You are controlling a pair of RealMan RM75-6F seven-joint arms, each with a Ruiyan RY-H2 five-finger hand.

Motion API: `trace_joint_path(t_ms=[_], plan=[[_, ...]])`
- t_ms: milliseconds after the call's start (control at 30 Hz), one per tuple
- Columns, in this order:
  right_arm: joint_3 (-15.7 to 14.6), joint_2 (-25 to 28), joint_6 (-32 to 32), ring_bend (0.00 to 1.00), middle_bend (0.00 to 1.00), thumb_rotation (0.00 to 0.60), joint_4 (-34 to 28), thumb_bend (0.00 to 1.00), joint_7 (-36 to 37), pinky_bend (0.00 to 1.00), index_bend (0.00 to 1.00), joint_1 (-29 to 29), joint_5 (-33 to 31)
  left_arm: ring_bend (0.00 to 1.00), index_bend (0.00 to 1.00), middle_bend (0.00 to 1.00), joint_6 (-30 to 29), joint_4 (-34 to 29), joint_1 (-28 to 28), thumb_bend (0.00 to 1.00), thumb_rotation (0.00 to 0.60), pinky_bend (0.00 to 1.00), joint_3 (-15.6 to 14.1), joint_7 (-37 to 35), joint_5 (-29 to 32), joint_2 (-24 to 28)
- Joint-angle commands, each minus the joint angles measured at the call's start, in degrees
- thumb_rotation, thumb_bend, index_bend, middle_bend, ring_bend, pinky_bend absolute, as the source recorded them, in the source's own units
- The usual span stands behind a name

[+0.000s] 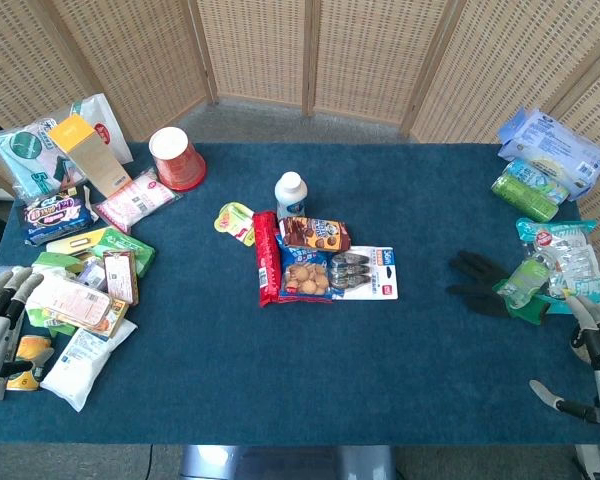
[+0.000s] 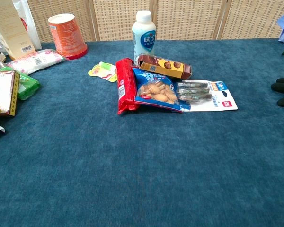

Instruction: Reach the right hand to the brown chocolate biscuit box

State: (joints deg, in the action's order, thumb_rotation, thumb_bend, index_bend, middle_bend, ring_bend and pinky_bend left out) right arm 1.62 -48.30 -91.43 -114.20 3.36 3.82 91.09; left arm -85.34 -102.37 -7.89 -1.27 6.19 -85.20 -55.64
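Observation:
The brown chocolate biscuit box [image 1: 315, 234] lies in the middle of the blue table, just behind a blue biscuit bag [image 1: 306, 275]; in the chest view the box [image 2: 164, 65] sits behind that bag [image 2: 156, 91]. My right hand [image 1: 592, 365] is at the table's near right corner, far from the box, fingers spread and holding nothing. My left hand [image 1: 0, 318] hovers over the near left edge, fingers apart, beside the snack pile. Neither hand shows in the chest view.
A red packet [image 1: 266, 257], a white bottle [image 1: 290, 194] and a carded pack [image 1: 365, 272] surround the box. A black glove [image 1: 485, 283] lies between my right hand and the centre. Snack piles line the left edge [image 1: 80, 290] and right edge [image 1: 545, 180]. A red cup [image 1: 176, 158] stands at the back.

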Motion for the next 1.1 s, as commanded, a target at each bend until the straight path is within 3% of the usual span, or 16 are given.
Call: trace_joint_path(t_ms=[33, 233, 433, 600, 767, 1100], plan=[[-0.07, -0.84, 1.59, 0.00, 0.00, 0.600, 0.27, 0.00, -1.08, 0.00, 0.00, -0.79, -1.05, 0.00, 0.11, 0.00, 0.07, -0.48, -0.02, 0.00, 0.600, 0.00, 0.44, -0.28, 0.09, 0.51], [1.11, -1.59, 8.82, 0.00, 0.00, 0.600, -0.73, 0.00, -3.07, 0.00, 0.00, -5.26, -3.99, 0.00, 0.10, 0.00, -1.05, -1.44, 0.76, 0.00, 0.600, 0.00, 0.60, -0.67, -1.26, 1.46], [5.21, -3.29, 20.38, 0.00, 0.00, 0.600, -3.48, 0.00, -7.18, 0.00, 0.00, -14.61, -9.50, 0.00, 0.10, 0.00, -1.82, -1.87, 1.34, 0.00, 0.600, 0.00, 0.45, -0.90, -3.18, 1.74], [9.34, -8.98, 28.35, 0.00, 0.00, 0.600, -3.14, 0.00, -15.39, 0.00, 0.00, -23.44, -17.79, 0.00, 0.10, 0.00, -2.13, -1.70, 1.75, 0.00, 0.600, 0.00, 0.72, -0.94, -3.30, 1.70], [12.57, -15.82, 34.21, 0.00, 0.00, 0.600, 0.17, 0.00, -22.01, 0.00, 0.00, -32.01, -27.92, 0.00, 0.10, 0.00, -1.36, -1.44, 1.67, 0.00, 0.600, 0.00, 1.14, -0.42, -2.60, 1.19], [16.49, -26.05, 40.85, 0.00, 0.00, 0.600, 10.13, 0.00, -27.60, 0.00, 0.00, -45.95, -45.00, 0.00, 0.10, 0.00, -0.90, -0.51, 1.60, 0.00, 0.600, 0.00, 1.89, 1.28, -2.15, -0.20]])
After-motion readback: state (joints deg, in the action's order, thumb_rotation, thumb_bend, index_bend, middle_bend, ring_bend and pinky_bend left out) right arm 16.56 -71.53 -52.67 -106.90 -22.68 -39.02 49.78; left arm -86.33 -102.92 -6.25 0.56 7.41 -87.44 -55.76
